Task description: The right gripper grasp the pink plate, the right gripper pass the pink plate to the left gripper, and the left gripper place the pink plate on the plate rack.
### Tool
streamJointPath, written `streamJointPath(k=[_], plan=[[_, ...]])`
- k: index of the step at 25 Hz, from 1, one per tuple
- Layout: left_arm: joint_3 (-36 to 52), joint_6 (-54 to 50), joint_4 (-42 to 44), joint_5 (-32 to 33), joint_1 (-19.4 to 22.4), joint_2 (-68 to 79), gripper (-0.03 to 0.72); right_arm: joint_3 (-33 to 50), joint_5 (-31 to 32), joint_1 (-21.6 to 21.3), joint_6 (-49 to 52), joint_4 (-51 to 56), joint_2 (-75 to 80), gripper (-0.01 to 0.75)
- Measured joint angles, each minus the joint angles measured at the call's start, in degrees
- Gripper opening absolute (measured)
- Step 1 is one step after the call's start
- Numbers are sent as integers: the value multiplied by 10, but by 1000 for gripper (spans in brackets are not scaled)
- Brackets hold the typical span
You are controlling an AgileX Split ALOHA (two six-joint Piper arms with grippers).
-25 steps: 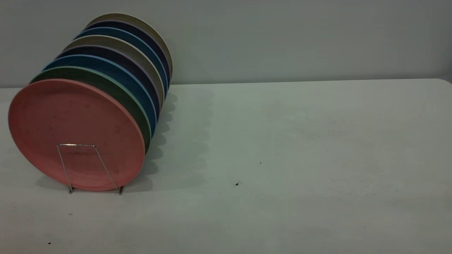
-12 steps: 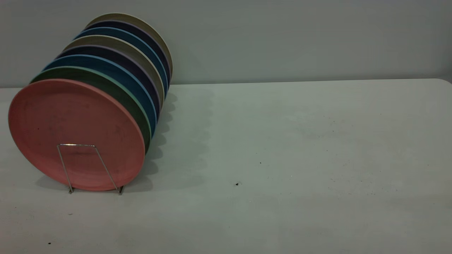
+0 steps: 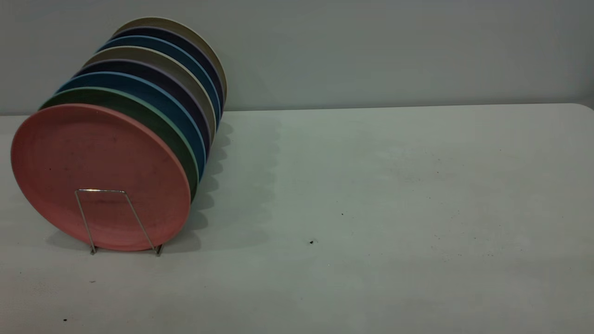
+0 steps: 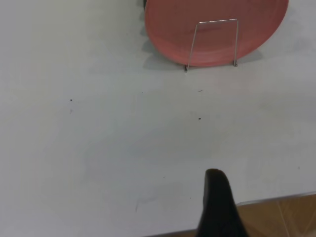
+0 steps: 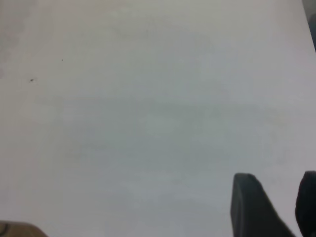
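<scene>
Only the plate rack [image 3: 118, 218] with its plates blocks the table's [image 3: 371, 195] left end.

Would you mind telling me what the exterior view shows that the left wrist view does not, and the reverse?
Only the exterior view shows the plates behind the pink plate: the green plate and the blue, dark and beige ones, plus the wall. Only the left wrist view shows one black finger of the left hand and the table's near edge. Both share the pink plate, the plate rack's front wire loop and the table.
</scene>
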Motion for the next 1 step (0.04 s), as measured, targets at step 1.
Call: streamJointPath(k=[1], plan=[[0,0,0,0,0,0,526,0,0,0,0,0,0,239]])
